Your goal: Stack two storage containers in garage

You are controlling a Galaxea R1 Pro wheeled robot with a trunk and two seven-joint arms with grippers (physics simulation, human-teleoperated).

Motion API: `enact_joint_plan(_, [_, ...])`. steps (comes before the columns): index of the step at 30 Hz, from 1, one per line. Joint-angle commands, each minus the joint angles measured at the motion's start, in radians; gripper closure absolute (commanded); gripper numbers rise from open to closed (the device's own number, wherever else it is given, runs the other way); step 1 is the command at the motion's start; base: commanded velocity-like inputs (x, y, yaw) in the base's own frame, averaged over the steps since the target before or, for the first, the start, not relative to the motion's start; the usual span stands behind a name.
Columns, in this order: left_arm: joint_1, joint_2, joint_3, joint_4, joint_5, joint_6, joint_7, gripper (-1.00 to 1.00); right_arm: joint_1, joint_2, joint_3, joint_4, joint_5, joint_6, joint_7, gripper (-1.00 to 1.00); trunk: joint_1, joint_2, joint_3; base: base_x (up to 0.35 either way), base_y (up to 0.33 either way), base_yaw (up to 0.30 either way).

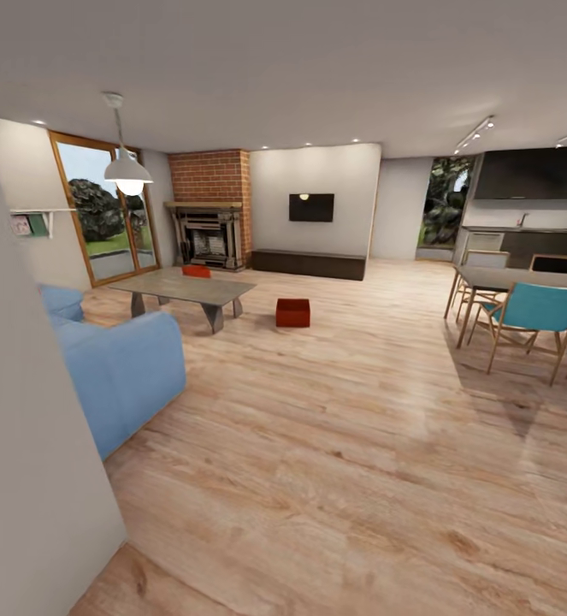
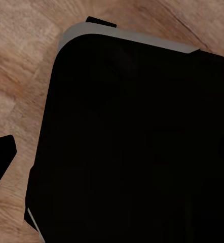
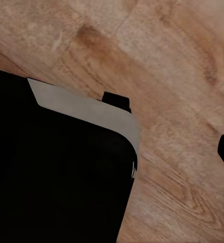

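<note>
While the robot's dark base (image 2: 137, 142) fills much of both wrist views above the wood-plank floor (image 1: 360, 479), finger state cannot be told for either gripper. Drive forward, passing the blue sofa (image 1: 112, 368) at 10 o'clock. One storage container (image 1: 292, 312) sits on the floor at 12 o'clock; the second container (image 1: 196, 270) rests behind the coffee table (image 1: 185, 289) at 11 o'clock. Judgement: stop squarely facing the nearer container.
</note>
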Motion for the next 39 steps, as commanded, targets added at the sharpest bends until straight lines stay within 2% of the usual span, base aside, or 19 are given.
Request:
enact_joint_plan(1, [0.0, 0.0, 0.0, 0.0, 0.005, -0.002, 0.0, -1.0, -0.001, -0.002, 0.007, 0.003, -0.004, -0.005, -0.002, -1.0, 0.001, 0.0, -0.001, 0.324, 0.001, 0.0])
enact_joint_plan(30, [0.0, 0.0, 0.0, 0.0, 0.005, 0.002, 0.0, -1.0, -0.001, -0.002, 0.006, 0.003, -0.006, -0.007, -0.003, -1.0, 0.001, 0.0, -0.001, 0.324, 0.0, 0.0])
enact_joint_plan(39, [0.0, -0.001, 0.0, 0.0, 0.005, 0.004, 0.0, -1.0, -0.001, 0.006, -0.001, 0.003, -0.009, -0.009, -0.003, -1.0, 0.001, 0.0, -0.001, 0.324, 0.0, 0.0])
